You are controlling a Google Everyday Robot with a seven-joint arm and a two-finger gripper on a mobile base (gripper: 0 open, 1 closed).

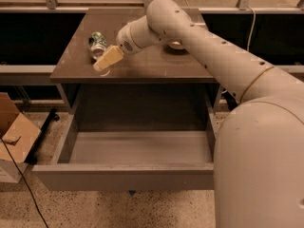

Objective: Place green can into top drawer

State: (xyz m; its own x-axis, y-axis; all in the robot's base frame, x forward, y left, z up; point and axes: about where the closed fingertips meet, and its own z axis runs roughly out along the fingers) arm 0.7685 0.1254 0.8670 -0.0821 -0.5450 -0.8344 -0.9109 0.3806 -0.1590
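Observation:
The green can [98, 42] lies on its side on the dark cabinet top [156, 63], near the left edge. My gripper [105, 61] is over the cabinet top just to the right of and in front of the can, close to it but not around it. The top drawer [135, 148] is pulled out below the cabinet top, with its lighter grey floor bare and its flat front panel [123, 177] nearest the camera.
A white bowl [176, 44] sits on the cabinet top behind my arm, mostly hidden. A cardboard box [14, 137] stands on the floor at the left, with a black cable beside it. Dark shelving runs behind the cabinet.

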